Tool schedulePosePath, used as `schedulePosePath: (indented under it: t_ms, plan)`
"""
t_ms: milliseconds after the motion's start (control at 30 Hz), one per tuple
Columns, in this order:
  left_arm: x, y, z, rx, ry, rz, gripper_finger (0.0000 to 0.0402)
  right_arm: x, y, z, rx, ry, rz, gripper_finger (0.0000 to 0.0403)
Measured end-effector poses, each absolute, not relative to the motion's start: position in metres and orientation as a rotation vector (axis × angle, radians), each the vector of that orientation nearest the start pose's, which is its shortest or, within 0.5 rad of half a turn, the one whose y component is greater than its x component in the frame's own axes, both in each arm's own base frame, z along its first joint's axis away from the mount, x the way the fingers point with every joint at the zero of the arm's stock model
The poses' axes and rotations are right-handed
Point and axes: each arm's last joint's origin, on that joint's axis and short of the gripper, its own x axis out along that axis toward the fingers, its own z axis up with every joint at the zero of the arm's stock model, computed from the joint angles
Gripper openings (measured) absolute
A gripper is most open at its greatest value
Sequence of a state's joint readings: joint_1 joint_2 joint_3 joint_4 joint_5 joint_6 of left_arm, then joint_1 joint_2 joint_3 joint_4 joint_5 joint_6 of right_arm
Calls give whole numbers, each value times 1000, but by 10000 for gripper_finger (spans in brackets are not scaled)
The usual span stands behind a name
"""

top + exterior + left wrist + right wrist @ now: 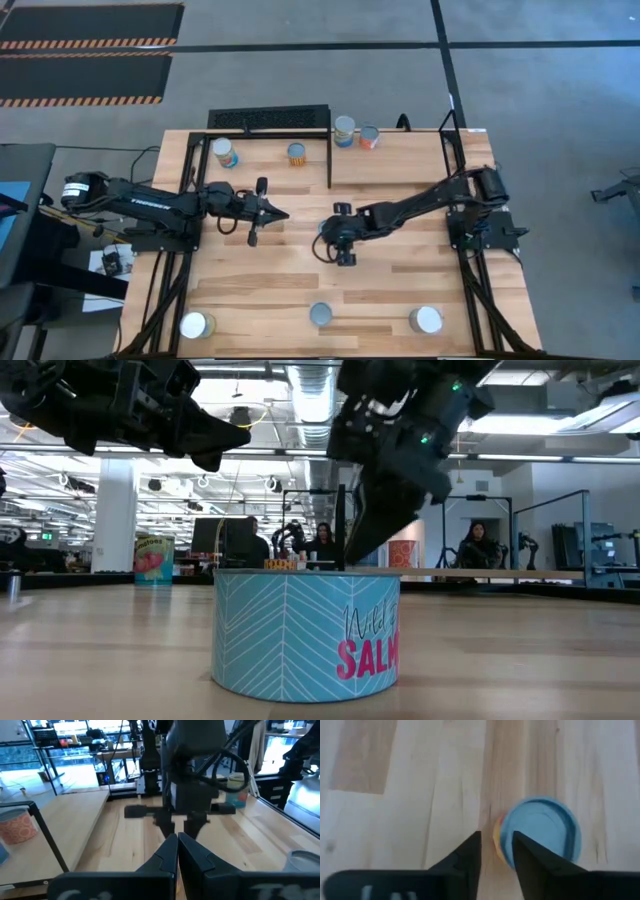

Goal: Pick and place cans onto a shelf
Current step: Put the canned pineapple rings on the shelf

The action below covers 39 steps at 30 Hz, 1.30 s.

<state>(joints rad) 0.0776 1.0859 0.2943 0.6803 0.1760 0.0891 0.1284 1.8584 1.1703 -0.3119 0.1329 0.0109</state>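
My right gripper (326, 236) hangs over mid-table with its fingers a narrow gap apart (497, 846), pointing down. A blue-topped can (540, 832) stands on the table just past the fingertips, and it also shows in the high view (322, 228). I cannot see the fingers touch it. My left gripper (276, 213) is shut and empty (177, 840), held above the table left of centre. Two cans (225, 152) (296, 154) stand on the table at the far left. Two more cans (344, 131) (369, 137) stand on the left end of the shelf.
Three cans stand along the near edge: one at the left (197, 325), a teal salmon can in the middle (321, 315) (305, 632), and one at the right (426, 320). The shelf's black bar (330, 160) and a black grid (268, 119) stand at the far side.
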Motion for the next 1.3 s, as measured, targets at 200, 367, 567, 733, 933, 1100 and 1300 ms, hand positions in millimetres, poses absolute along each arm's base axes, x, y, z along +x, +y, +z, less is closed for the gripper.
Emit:
schedulePosePath:
  t_ms: [200, 367, 567, 733, 933, 1100, 1300]
  plan:
    - [207, 11, 194, 74, 111, -100, 2, 380, 40, 148, -176, 1061, -4, 151]
    - [207, 12, 193, 70, 116, -83, 2, 385, 39, 142, -207, 1086, -13, 95]
    - [207, 12, 195, 60, 96, -71, 2, 381, 41, 148, -207, 1093, 4, 12]
    - [207, 15, 196, 56, 88, -54, 2, 375, 47, 165, -176, 1069, 47, 23]
    - [207, 17, 195, 54, 95, -43, 2, 367, 51, 190, -169, 988, 70, 6]
    - [207, 17, 195, 55, 95, -54, 2, 354, 43, 183, -107, 892, 67, 5]
    - [207, 17, 195, 65, 95, -55, 2, 331, 38, 179, -28, 851, 19, 5]
